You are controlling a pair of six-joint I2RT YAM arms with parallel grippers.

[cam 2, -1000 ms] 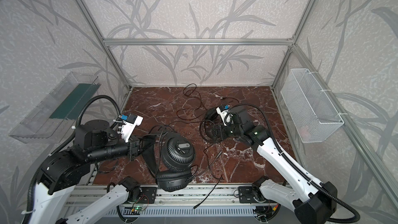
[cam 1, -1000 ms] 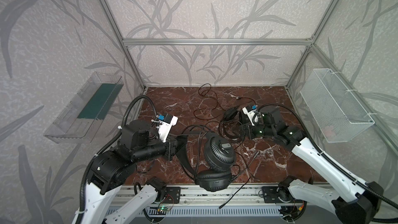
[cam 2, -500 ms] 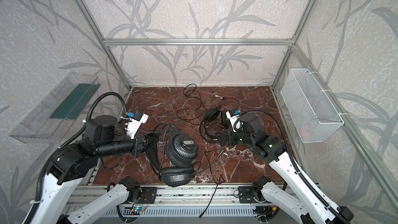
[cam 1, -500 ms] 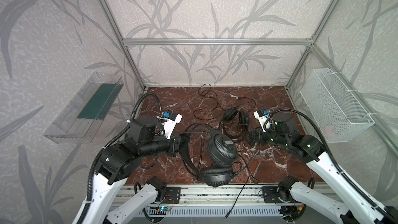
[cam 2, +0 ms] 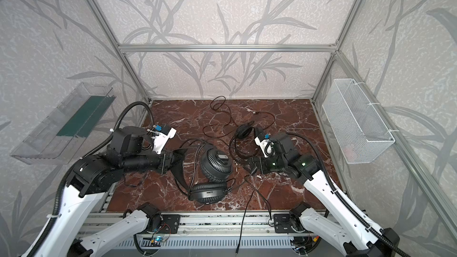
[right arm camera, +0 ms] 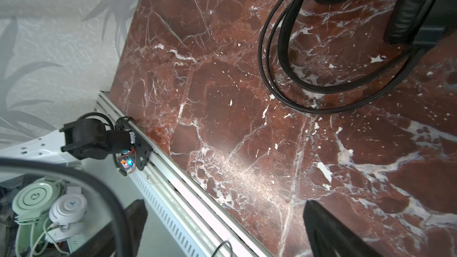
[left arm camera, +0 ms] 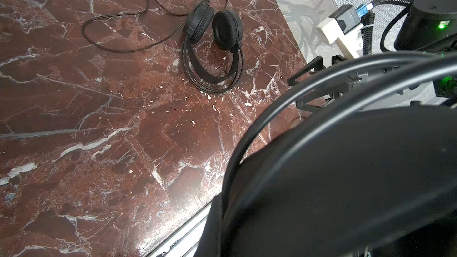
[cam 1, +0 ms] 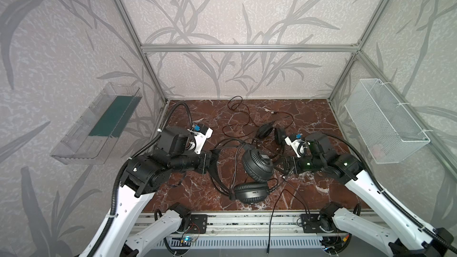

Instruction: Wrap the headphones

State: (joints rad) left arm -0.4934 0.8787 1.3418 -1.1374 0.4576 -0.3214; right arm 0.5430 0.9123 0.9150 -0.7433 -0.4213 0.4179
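Note:
Of two black headphones, only the far ones lie on the red marble table. The near headphones (cam 1: 257, 166) (cam 2: 216, 164) hang above it at the front centre, and my left gripper (cam 1: 212, 162) (cam 2: 179, 163) is shut on their headband (left arm camera: 321, 144). Its own fingers are hidden in the left wrist view. The far headphones (cam 1: 266, 130) (cam 2: 243, 131) (left arm camera: 212, 45) (right arm camera: 284, 75) rest behind, their thin cable (cam 1: 237, 112) trailing towards the back wall. My right gripper (cam 1: 286, 167) (cam 2: 252, 166) (right arm camera: 230, 231) is open just right of the near earcups, holding nothing. A thin cable (right arm camera: 103, 189) passes beside one finger.
A clear bin (cam 1: 99, 129) hangs on the left wall and a white wire basket (cam 1: 385, 124) on the right wall. An aluminium rail (cam 1: 247, 218) runs along the table's front edge. A cable end (cam 1: 269, 248) dangles over that rail.
My right gripper has drawn back from the far headphones towards the front, staying open. The left gripper has carried the near headphones slightly back and to the right.

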